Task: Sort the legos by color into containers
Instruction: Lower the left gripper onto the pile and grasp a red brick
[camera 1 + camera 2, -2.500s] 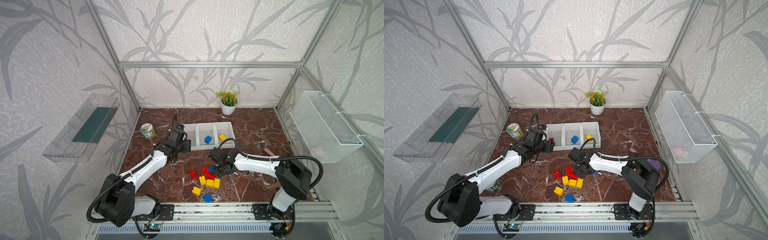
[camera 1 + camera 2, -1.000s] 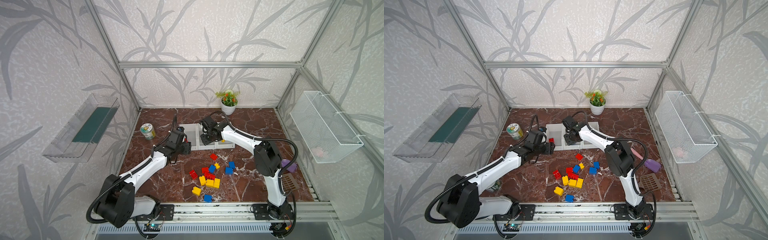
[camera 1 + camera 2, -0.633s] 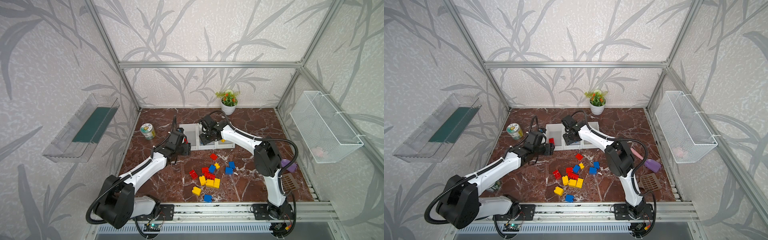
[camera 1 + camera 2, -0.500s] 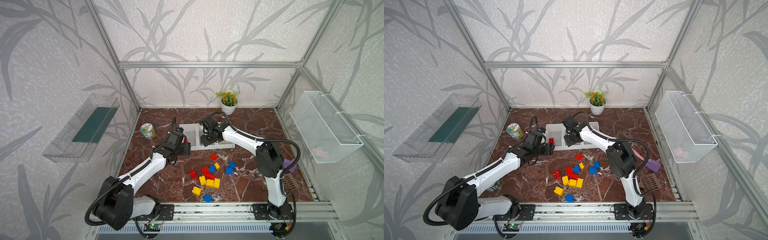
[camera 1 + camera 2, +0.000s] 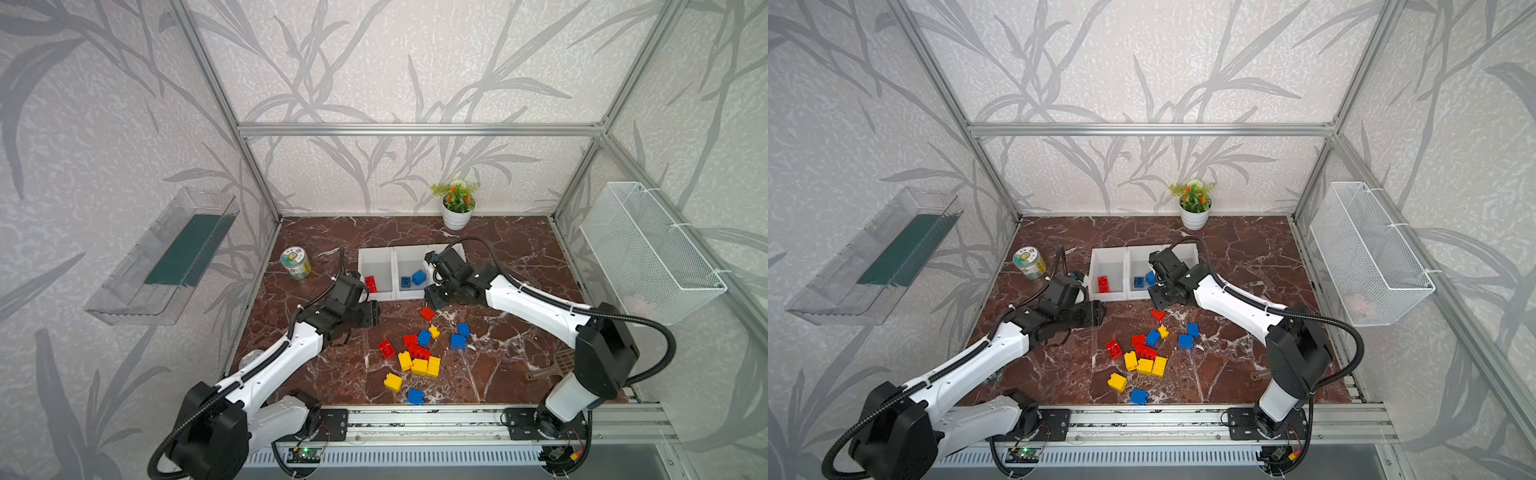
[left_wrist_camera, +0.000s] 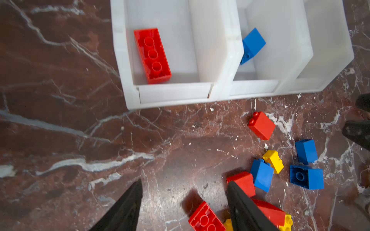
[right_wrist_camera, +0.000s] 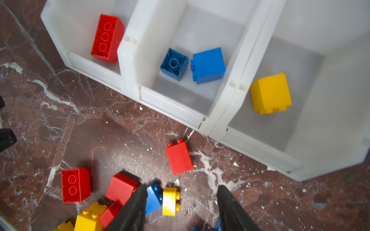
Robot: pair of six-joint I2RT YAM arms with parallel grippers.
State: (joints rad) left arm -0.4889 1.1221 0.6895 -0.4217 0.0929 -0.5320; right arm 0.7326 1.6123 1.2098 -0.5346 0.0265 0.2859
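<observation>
Three joined white containers [image 5: 375, 259] stand mid-table. The left one holds a red lego [image 7: 107, 38], the middle one two blue legos [image 7: 208, 65], and the right one a yellow lego [image 7: 271, 93]. Several loose red, blue and yellow legos [image 5: 419, 353] lie in a heap in front of them. My left gripper [image 6: 184, 192] hovers open over the floor left of the heap, with a red lego [image 6: 206, 219] on the floor below its jaws. My right gripper [image 7: 181, 192] is open just in front of the containers, above a small yellow lego [image 7: 170, 201]. Neither holds anything.
A tin can [image 5: 295, 262] stands left of the containers and a potted plant [image 5: 456, 205] at the back. A brown slotted tool [image 5: 557, 365] lies front right. A clear tray [image 5: 166, 257] hangs on the left wall and a wire basket [image 5: 648, 249] on the right wall.
My right gripper has opened and drawn back from over the middle container to its front edge; a second blue lego now lies there. My left gripper has backed away from the containers toward the front.
</observation>
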